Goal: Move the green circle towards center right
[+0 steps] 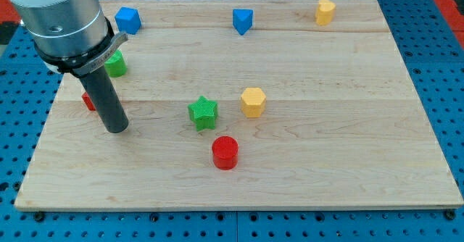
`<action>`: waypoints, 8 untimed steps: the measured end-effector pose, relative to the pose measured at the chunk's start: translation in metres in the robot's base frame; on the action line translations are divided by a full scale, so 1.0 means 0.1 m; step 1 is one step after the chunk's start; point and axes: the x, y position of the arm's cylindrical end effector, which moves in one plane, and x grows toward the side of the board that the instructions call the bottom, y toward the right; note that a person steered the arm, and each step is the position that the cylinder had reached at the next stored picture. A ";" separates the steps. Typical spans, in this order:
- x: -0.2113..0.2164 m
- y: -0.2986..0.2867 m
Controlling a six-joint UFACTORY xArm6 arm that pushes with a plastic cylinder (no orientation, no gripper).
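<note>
The green circle lies near the board's upper left, partly hidden behind my arm. My rod comes down from the grey arm at the view's top left, and my tip rests on the board below the green circle, a little apart from it. A green star lies to the right of my tip, near the board's middle.
A red block peeks out left of the rod, mostly hidden. A yellow hexagon and red cylinder lie near the middle. Two blue blocks and a yellow block line the top edge of the wooden board.
</note>
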 end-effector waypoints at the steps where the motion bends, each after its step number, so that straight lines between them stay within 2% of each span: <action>1: 0.17 0.00; 3: 0.24 0.01; 4: 0.61 0.29; 5: 0.76 0.72; 6: 0.76 0.90; 8: 0.75 0.90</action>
